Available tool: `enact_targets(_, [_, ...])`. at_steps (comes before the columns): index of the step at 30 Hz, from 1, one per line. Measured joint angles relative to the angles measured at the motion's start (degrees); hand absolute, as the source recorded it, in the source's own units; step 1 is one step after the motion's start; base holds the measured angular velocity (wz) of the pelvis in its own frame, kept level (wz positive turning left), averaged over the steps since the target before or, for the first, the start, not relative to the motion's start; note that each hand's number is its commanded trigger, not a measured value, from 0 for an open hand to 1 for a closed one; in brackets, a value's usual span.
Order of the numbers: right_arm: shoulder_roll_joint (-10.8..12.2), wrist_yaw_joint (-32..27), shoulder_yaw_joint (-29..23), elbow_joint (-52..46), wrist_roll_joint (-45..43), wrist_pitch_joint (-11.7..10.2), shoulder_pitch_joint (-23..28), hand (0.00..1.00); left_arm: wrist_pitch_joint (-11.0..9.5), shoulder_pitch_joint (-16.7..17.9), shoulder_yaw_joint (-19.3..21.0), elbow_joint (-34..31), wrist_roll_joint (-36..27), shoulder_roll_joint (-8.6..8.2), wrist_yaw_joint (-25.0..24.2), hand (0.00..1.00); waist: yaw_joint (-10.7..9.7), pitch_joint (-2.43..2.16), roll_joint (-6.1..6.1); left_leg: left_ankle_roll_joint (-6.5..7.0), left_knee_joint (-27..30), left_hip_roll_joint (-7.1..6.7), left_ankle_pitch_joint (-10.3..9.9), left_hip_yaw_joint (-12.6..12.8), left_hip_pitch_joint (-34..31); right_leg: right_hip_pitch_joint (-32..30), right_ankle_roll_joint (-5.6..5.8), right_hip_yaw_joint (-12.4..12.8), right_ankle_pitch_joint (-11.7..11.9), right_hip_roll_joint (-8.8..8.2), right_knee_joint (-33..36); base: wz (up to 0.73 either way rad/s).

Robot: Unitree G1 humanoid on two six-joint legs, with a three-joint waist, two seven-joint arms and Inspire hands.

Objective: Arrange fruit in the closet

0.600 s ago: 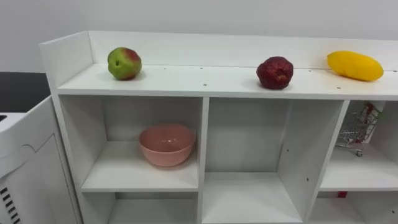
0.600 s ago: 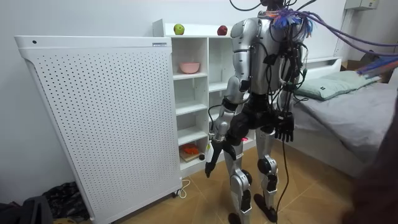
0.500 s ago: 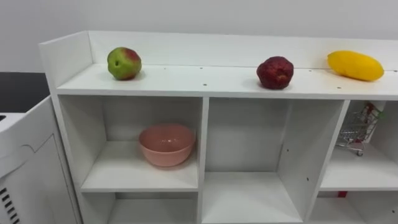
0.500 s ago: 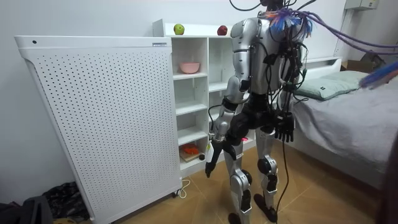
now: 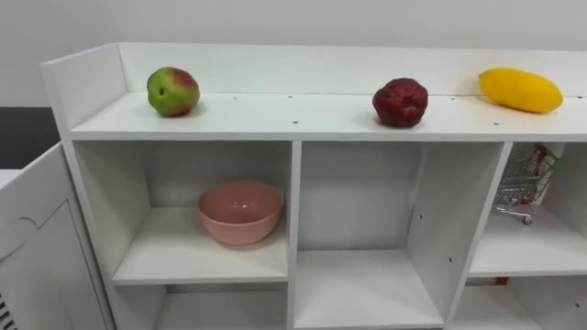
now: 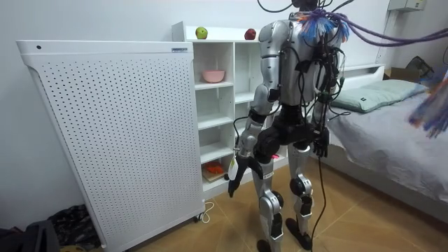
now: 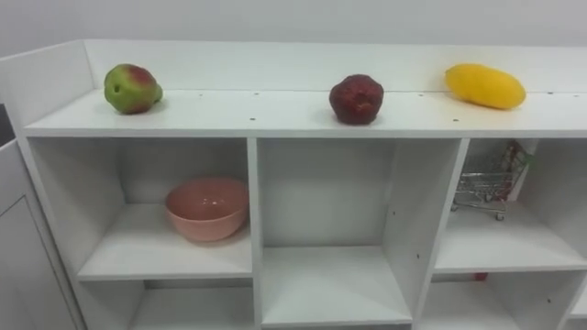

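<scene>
Along the top board of the closet [image 5: 303,117] three fruits lie in a row, well apart. In the eye views a green and red apple [image 5: 172,91] sits at 10 o'clock, a dark red fruit [image 5: 400,101] at 1 o'clock and a yellow mango [image 5: 520,90] at 2 o'clock, close to the back rim. A low wall closes the board's back and its 9 o'clock end; the front edge is open, and wide bare stretches lie between the fruits.

Below the apple, at 8 o'clock, a pink bowl [image 5: 240,211] stands towards the back of its compartment. The middle compartment beside it shows bare white boards. At 4 o'clock a small wire cart [image 5: 523,188] stands in the next compartment.

A tall white panel [image 6: 112,133] with many small holes stands against the closet's 9 o'clock side. On a low shelf lies something orange [image 6: 213,169], too small to tell.

The robot stands upright on the wooden floor facing the closet, with a bed [image 6: 392,140] just behind it on the room view's right. Its left hand [image 6: 236,183] and right hand [image 6: 320,143] hang by its thighs, fingers loose, holding nothing.
</scene>
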Motion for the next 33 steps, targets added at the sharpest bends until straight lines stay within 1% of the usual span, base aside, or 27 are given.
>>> enact_targets(2, [0.0, -0.7, -1.7, -2.7, 1.4, -0.9, -0.1, 0.0, -0.9, -0.1, 0.1, -0.6, 0.0, 0.0, 0.2, 0.0, -0.1, -0.05, -0.25, 0.0, 0.0, 0.01, 0.0, 0.1, -0.1, 0.0, 0.0, 0.0, 0.0, -0.01, 0.2, 0.0])
enact_targets(3, [-0.1, -1.5, -2.5, -4.9, 2.6, -1.4, -0.2, 0.0, -1.6, -0.2, 0.2, -0.6, -0.1, 0.01, 0.9, 0.0, -0.1, 0.14, -0.13, 0.0, 0.0, 0.02, 0.0, 0.2, -0.2, -0.1, 0.0, -0.1, 0.0, -0.01, 0.4, 0.0])
enact_targets(4, [-0.1, -2.5, -4.0, -8.3, 3.7, -1.3, -0.4, 0.0, -2.2, -0.3, 0.3, -0.7, -0.1, 0.03, 1.3, 0.0, 0.1, 0.1, -0.46, 0.0, 0.0, 0.02, 0.0, 0.3, -0.1, -0.2, 0.0, 0.0, 0.0, -0.02, 0.6, 0.0])
enact_targets(5, [-0.1, -3.1, -4.3, -10.6, 4.0, -1.3, -0.4, 0.0, -2.5, -0.3, 0.3, -0.7, -0.1, 0.04, 1.3, 0.0, 0.0, 0.16, -0.4, 0.0, 0.0, 0.02, 0.0, 0.4, -0.1, -0.3, 0.01, 0.0, 0.0, -0.02, 0.7, -0.05])
enact_targets(6, [-0.1, -4.4, -4.5, -15.6, 4.6, -1.8, -0.4, 0.0, -2.9, -0.4, 0.3, -0.8, 0.0, 0.06, 1.5, 0.0, -0.1, 0.35, -0.35, 0.0, 0.0, 0.02, 0.0, 0.4, -0.1, -0.3, -0.02, -0.1, 0.0, 0.01, 0.7, 0.0])
enact_targets(7, [0.0, -4.9, -4.6, -19.6, 4.7, -3.2, -0.5, 0.0, -3.3, -0.5, 0.3, -0.8, 0.0, 0.07, 1.9, 0.0, -0.1, 0.37, -0.4, 0.0, 0.0, 0.01, 0.0, 0.3, -0.1, -0.5, -0.02, 0.0, 0.1, 0.02, 0.7, 0.0])
enact_targets(8, [0.2, -5.4, -5.4, -24.9, 4.7, -3.4, -0.5, 0.0, -3.8, -0.6, 0.2, -1.0, 0.0, 0.05, 2.3, 0.0, 0.0, 0.34, -0.39, 0.0, 0.0, 0.0, 0.0, 0.3, -0.2, -0.8, -0.02, 0.1, 0.1, 0.0, 0.7, 0.0])
enact_targets(9, [0.3, -5.9, -5.6, -28.0, 4.8, -3.5, -0.6, 0.0, -4.1, -0.6, 0.2, -1.1, -0.1, 0.05, 2.4, 0.0, 0.0, 0.34, -0.35, 0.0, 0.0, 0.01, 0.0, 0.3, -0.3, -1.0, -0.03, 0.2, 0.1, 0.02, 0.7, 0.0])
enact_targets(10, [0.4, -6.9, -5.5, -33.8, 4.7, -4.6, -0.5, 0.0, -4.6, -0.8, 0.1, -1.0, 0.0, 0.08, 2.7, 0.0, -0.1, 0.34, -0.28, 0.01, 0.0, 0.02, 0.0, 0.3, -0.5, -1.2, -0.01, 0.2, 0.3, 0.04, 0.7, 0.0])
enact_targets(11, [0.5, -7.7, -5.4, -39.4, 3.9, -5.8, -0.4, 0.0, -5.2, -0.8, 0.1, -1.0, -0.1, 0.1, 3.4, 0.0, -0.1, 0.22, -0.06, 0.01, 0.0, 0.01, 0.0, 0.3, -0.7, -1.3, 0.01, 0.0, 0.3, 0.03, 0.7, 0.04])
enact_targets(12, [0.6, -8.1, -5.4, -41.9, 3.5, -6.3, -0.4, 0.0, -5.5, -0.8, 0.1, -1.0, -0.2, 0.1, 3.6, 0.0, -0.1, 0.02, 0.24, 0.01, 0.0, 0.01, 0.0, 0.3, -0.7, -1.3, 0.01, 0.0, 0.3, 0.04, 0.7, 0.03])
enact_targets(13, [0.9, -8.7, -5.3, -47.0, 2.7, -7.2, -0.3, 0.0, -6.0, -0.7, 0.1, -1.0, -0.1, 0.1, 4.1, 0.0, 0.0, 0.01, 0.15, 0.01, 0.1, 0.02, 0.0, 0.3, -0.9, -1.4, 0.03, 0.1, 0.3, 0.06, 0.7, 0.0])
enact_targets(14, [1.0, -9.1, -5.2, -49.4, 2.4, -7.5, -0.3, 0.0, -6.2, -0.7, 0.0, -1.0, -0.1, 0.09, 4.5, 0.0, 0.0, -0.01, 0.13, 0.01, 0.1, 0.04, 0.0, 0.3, -1.1, -1.5, 0.02, 0.1, 0.3, 0.08, 0.7, 0.0])
enact_targets(15, [1.3, -9.7, -4.7, -53.6, 1.6, -8.8, -0.3, 0.0, -6.4, -0.8, 0.0, -1.0, 0.1, 0.08, 5.1, 0.0, 0.0, -0.03, 0.09, 0.01, 0.1, 0.13, 0.0, 0.3, -1.3, -1.8, -0.03, 0.1, 0.4, 0.16, 0.7, 0.0])
enact_targets(16, [1.5, -10.7, -4.0, -57.3, -1.4, -9.8, -0.3, 0.0, -6.9, -0.8, 0.0, -1.0, 0.1, 0.08, 5.7, 0.0, 0.1, -0.03, 0.07, 0.01, 0.0, 0.19, 0.0, 0.2, -1.5, -1.8, -0.06, 0.1, 0.5, 0.24, 0.7, 0.0])
enact_targets(17, [1.6, -11.2, -3.7, -58.9, -2.8, -10.2, -0.3, 0.0, -7.3, -0.7, 0.0, -0.8, 0.0, 0.08, 6.0, 0.0, 0.1, -0.03, 0.07, 0.01, 0.0, 0.22, 0.0, 0.1, -1.6, -1.9, -0.08, 0.1, 0.5, 0.28, 0.7, 0.0])
enact_targets(19, [1.6, -12.8, -3.5, -63.6, -5.1, -12.0, -0.4, 0.0, -8.0, -0.7, 0.0, -0.4, 0.0, 0.08, 6.4, 0.0, 0.1, -0.09, 0.24, 0.01, 0.0, 0.25, 0.0, 0.3, -1.5, -1.9, -0.09, 0.4, 0.5, 0.33, 0.8, 0.0])
enact_targets(21, [1.5, -14.2, -3.7, -68.3, -5.8, -12.0, -0.4, 0.0, -8.8, -0.4, 0.0, -0.3, -0.1, 0.06, 6.5, 0.0, 0.3, -0.12, 0.49, 0.01, 0.0, 0.28, 0.0, 0.5, -1.7, -2.4, -0.09, 0.7, 0.5, 0.41, 0.8, -0.13])
enact_targets(23, [1.5, -15.6, -3.7, -73.8, -7.3, -13.1, -0.5, 0.0, -9.6, 0.1, 0.1, 0.3, -0.2, 0.33, 6.9, 0.0, 0.3, -0.29, 0.74, 0.01, 0.0, 0.42, 0.0, 0.3, -2.1, -2.6, -0.19, 0.8, 0.6, 0.58, 0.8, -0.14])
enact_targets(24, [1.5, -15.9, -3.7, -75.0, -7.5, -13.5, -0.5, 0.0, -9.7, 0.2, 0.1, 0.3, -0.2, 0.39, 6.9, 0.0, 0.3, -0.33, 0.71, 0.01, 0.0, 0.44, 0.0, 0.3, -2.1, -2.6, -0.19, 0.8, 0.6, 0.6, 0.8, -0.04])
enact_targets(26, [1.3, -16.9, -3.8, -79.3, -7.8, -14.8, -1.0, 0.0, -10.3, 0.1, 0.0, 0.3, -0.2, 0.46, 6.9, 0.0, 0.3, -0.33, 0.72, 0.0, 0.0, 0.59, 0.0, 0.4, -2.1, -2.7, -0.21, 0.7, 0.6, 0.73, 0.7, 0.0])
enact_targets(27, [1.2, -17.3, -3.7, -80.1, -7.8, -15.2, -1.3, 0.0, -10.7, 0.1, 0.0, 0.3, -0.2, 0.46, 6.9, 0.0, 0.3, -0.34, 0.72, 0.0, 0.0, 0.63, 0.0, 0.4, -2.1, -2.6, -0.23, 0.7, 0.6, 0.76, 0.7, 0.0])
enact_targets(28, [1.2, -17.9, -3.7, -80.9, -7.8, -16.3, -2.1, 0.0, -11.5, -0.1, -0.2, 0.7, -0.2, 0.48, 7.0, 0.0, 0.3, -0.4, 0.72, 0.0, 0.0, 0.69, 0.0, 0.4, -2.1, -2.6, -0.25, 0.6, 0.7, 0.8, 0.8, 0.04])
enact_targets(30, [1.1, -18.0, -3.7, -81.5, -7.7, -16.9, -3.8, 0.0, -12.3, -0.6, -0.8, 2.1, -0.2, 0.55, 7.2, 0.0, 0.4, -0.37, 0.78, 0.0, 0.0, 0.76, 0.0, 0.4, -1.6, -2.0, -0.26, 0.5, 0.7, 0.87, 0.7, 0.03])
enact_targets(33, [1.0, -18.3, -3.6, -82.3, -7.6, -17.2, -7.2, 0.0, -12.3, -0.6, -1.2, 2.3, -0.1, 0.6, 7.2, 0.0, 1.0, -0.38, 0.8, 0.0, 0.0, 0.84, 0.0, 0.4, -1.2, -1.9, -0.45, 0.7, 0.8, 0.99, 0.7, -0.03])
